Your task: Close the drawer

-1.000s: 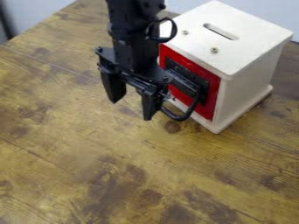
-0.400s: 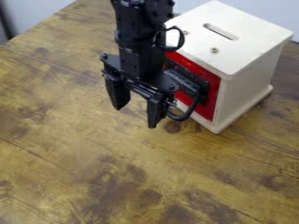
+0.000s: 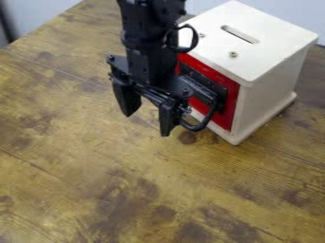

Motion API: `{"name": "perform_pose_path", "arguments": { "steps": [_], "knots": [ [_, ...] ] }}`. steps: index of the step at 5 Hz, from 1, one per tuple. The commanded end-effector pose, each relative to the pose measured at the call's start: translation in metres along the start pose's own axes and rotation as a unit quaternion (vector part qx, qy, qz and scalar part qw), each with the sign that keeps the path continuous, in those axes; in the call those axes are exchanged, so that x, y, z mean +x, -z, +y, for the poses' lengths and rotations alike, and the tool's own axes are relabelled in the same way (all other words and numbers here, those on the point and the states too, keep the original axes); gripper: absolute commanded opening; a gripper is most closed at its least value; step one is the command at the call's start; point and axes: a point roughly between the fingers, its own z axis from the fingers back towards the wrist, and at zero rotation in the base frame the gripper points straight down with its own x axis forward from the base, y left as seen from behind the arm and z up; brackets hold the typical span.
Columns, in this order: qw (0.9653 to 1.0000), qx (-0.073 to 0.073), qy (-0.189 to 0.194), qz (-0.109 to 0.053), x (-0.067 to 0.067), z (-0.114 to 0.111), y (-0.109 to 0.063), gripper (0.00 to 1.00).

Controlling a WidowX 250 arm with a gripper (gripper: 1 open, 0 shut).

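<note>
Cream cube [image 3: 254, 57] at 2 o'clock on the wooden tabletop [image 3: 89, 180], red drawer [image 3: 206, 93] in its left face, contents hidden, black loop handle [image 3: 193, 121] sticking out, fingers [image 3: 124, 97] spread wide, empty, just left of the drawer front, contact unclear

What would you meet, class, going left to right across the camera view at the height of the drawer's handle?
Bare wooden table → hand → drawer → cream cube casing.

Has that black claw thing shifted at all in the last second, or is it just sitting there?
Yes, slightly. Measured against the cream cube, the gripper has drifted a little downward in the picture, its open fingers now hanging lower beside the drawer.
</note>
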Motion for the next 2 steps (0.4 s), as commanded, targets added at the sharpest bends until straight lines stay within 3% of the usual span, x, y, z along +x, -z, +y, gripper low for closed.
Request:
{"name": "perform_pose_path", "arguments": {
  "steps": [1, 2],
  "knots": [
    [0.9995, -0.003, -0.006, -0.032, 0.0063, 0.0035, -0.0256, 1.0],
    [0.9995, -0.002, -0.01, -0.031, 0.0068, 0.0068, -0.0245, 1.0]
  ]
}}
